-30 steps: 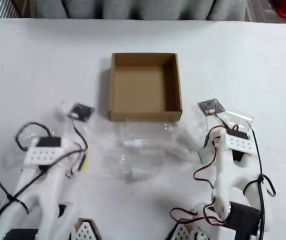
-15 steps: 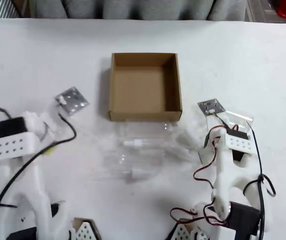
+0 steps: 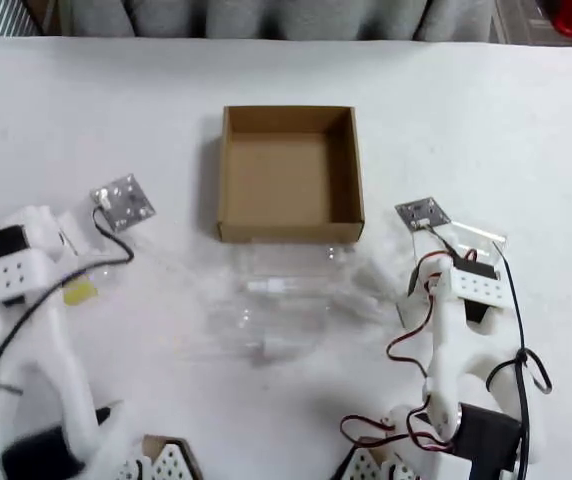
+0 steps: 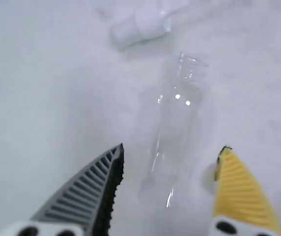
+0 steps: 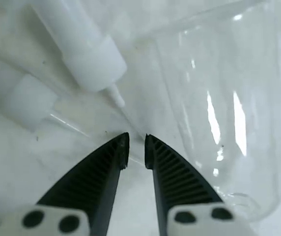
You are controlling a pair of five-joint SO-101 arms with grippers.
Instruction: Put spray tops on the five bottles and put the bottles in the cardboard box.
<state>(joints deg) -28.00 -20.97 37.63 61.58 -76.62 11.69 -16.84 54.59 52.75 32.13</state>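
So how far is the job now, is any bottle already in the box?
Nothing looks done: the cardboard box holds no bottle; bottles and spray tops lie loose on the table before it. In hand: the left gripper hangs, jaws open, over an uncapped bottle; the right gripper, jaws nearly shut, sits by a spray top. All capping and boxing is left.

High view: the left arm point(image 3: 11, 278) sits far out to its own side, white wrist block angled inward. The left gripper point(image 4: 172, 149) has its fingers spread wide — one grey and ribbed, one yellow — with the tips pointing downward. The right arm point(image 3: 446, 345) stretches straight forward. The right gripper point(image 5: 136, 142) has two black ribbed fingers drawn almost together — a thin slit between the tips.
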